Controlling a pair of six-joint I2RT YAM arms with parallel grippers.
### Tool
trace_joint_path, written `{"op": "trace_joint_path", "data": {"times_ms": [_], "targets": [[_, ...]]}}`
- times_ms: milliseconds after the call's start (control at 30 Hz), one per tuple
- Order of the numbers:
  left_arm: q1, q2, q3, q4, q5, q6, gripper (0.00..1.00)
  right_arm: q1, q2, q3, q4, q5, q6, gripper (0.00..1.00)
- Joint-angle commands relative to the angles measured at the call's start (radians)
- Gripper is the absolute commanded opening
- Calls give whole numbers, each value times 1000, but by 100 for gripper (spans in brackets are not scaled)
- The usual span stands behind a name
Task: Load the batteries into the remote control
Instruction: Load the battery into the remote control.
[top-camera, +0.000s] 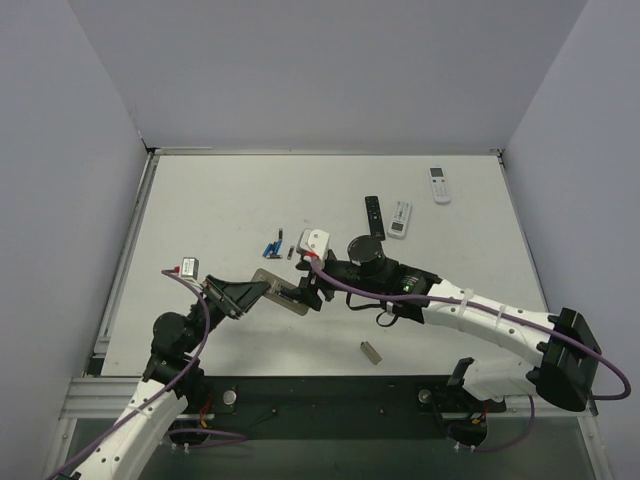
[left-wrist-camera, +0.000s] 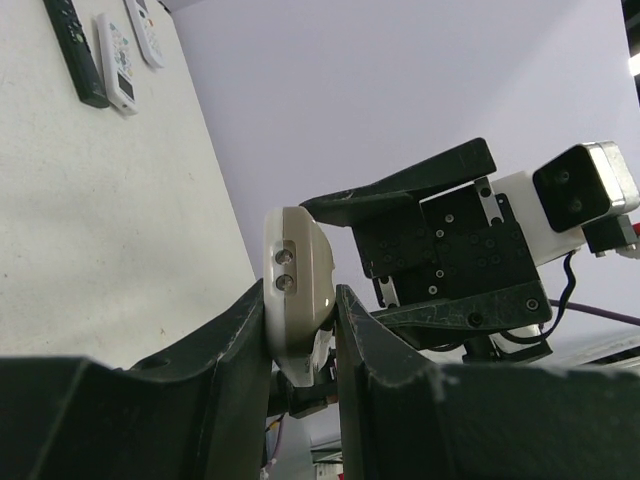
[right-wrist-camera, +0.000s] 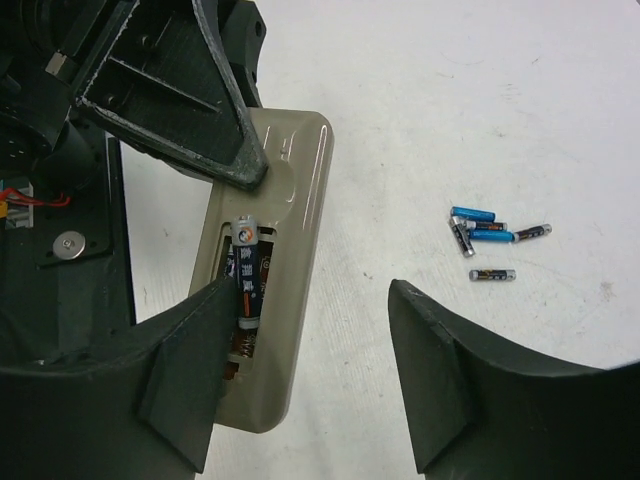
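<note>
The remote control lies back-up, grey-tan, with its dark battery recess open. My left gripper is shut on one end of it and holds it well above the table. A dark blue battery sits lengthwise in the recess, its top end on the rim. My right gripper is open over the remote, its left finger against that battery. Several loose blue and dark batteries lie on the table behind the held remote, also seen from above.
A slim black remote and two white remotes lie at the back right. A small grey-tan cover piece lies near the front edge. The white table is walled on three sides.
</note>
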Motion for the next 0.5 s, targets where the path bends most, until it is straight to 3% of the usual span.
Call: {"op": "trace_joint_path", "data": {"times_ms": [0, 133, 167, 300, 467], "targets": [[-2, 3, 51, 51, 47, 34, 0, -7, -64, 88, -127, -5, -30, 60], [-1, 52, 91, 37, 116, 74, 0, -15, -108, 110, -192, -4, -42, 75], [1, 67, 99, 37, 133, 82, 0, -13, -122, 114, -207, 1, -47, 90], [4, 144, 162, 29, 222, 141, 0, -12, -153, 136, -337, -47, -160, 96], [5, 230, 229, 9, 311, 201, 0, -13, -182, 174, -442, -65, -222, 93]]}}
